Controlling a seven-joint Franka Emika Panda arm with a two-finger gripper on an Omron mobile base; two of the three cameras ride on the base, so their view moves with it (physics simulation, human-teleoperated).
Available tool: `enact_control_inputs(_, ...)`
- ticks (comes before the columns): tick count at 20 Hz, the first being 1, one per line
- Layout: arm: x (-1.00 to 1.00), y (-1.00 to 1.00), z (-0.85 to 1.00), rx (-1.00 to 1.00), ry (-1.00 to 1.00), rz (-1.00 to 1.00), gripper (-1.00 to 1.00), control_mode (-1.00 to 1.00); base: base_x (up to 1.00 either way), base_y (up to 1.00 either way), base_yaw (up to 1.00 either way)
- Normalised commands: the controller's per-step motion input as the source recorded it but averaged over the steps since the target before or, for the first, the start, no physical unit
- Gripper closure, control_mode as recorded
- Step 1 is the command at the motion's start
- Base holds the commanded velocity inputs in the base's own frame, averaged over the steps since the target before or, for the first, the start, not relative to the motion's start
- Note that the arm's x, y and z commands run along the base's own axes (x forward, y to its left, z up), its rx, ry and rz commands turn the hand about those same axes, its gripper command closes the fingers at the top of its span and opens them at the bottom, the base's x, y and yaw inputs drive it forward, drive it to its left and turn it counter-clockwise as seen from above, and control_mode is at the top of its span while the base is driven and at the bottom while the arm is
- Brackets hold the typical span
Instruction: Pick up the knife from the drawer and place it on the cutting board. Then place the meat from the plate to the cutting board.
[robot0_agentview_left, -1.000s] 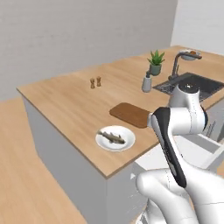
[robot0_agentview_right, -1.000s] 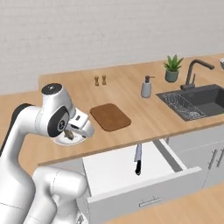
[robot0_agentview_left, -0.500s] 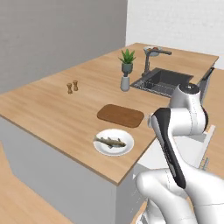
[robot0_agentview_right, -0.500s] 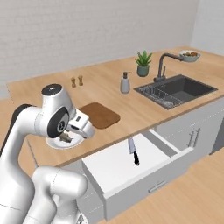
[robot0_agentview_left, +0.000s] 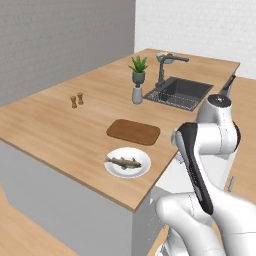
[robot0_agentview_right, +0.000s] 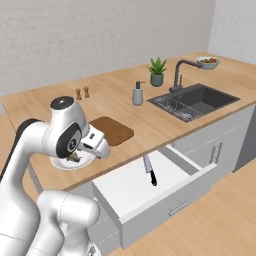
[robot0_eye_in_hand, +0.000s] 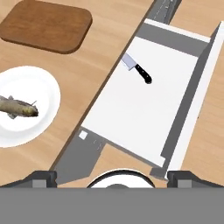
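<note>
The knife (robot0_eye_in_hand: 137, 69) lay inside the open drawer (robot0_eye_in_hand: 144, 109), on its flat white floor, near the edge closest to the worktop (robot0_eye_in_hand: 100, 57). In the right base view the knife (robot0_agentview_right: 149, 170) pointed its silvery blade toward the worktop and its black handle toward the drawer front. The drawer (robot0_agentview_right: 150, 187) stood pulled well out from the white cabinets below the wooden worktop (robot0_agentview_right: 150, 125).

The cutting board (robot0_agentview_left: 133, 132), a dark-brown rectangle with rounded corners, sat flat on the worktop with nothing on it. Just beside it, nearer the worktop's front edge, was the round white plate (robot0_agentview_left: 128, 162). The meat (robot0_agentview_left: 123, 161), a small olive-brown fish, lay across the middle of the plate. In the hand view the cutting board (robot0_eye_in_hand: 47, 25) was at the upper left, the plate (robot0_eye_in_hand: 26, 109) at the left edge and the fish (robot0_eye_in_hand: 16, 107) on it.

The pincer (robot0_eye_in_hand: 111, 179) was seen from the hand camera as two dark tips at the bottom corners, set wide apart and holding nothing. It hung above the drawer's near end, well apart from the knife.

Farther back on the worktop stood a soap dispenser (robot0_agentview_right: 138, 93), a potted plant (robot0_agentview_right: 157, 71), two small shakers (robot0_agentview_right: 82, 93) and a sink (robot0_agentview_right: 195, 100) with a tap (robot0_agentview_right: 181, 72).
</note>
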Motion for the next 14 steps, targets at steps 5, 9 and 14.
enact_control_inputs(5,0.15,-0.48,-0.15,0.00,0.00,-0.01,-1.00,-1.00,0.00,0.00,0.00)
enact_control_inputs(9,0.03,-0.83,-0.37,0.00,0.00,0.01,-1.00,-1.00,0.00,0.00,0.00)
enact_control_inputs(14,0.39,-0.63,-0.43,0.00,-0.06,0.13,-1.00,-1.00,0.00,0.00,0.00)
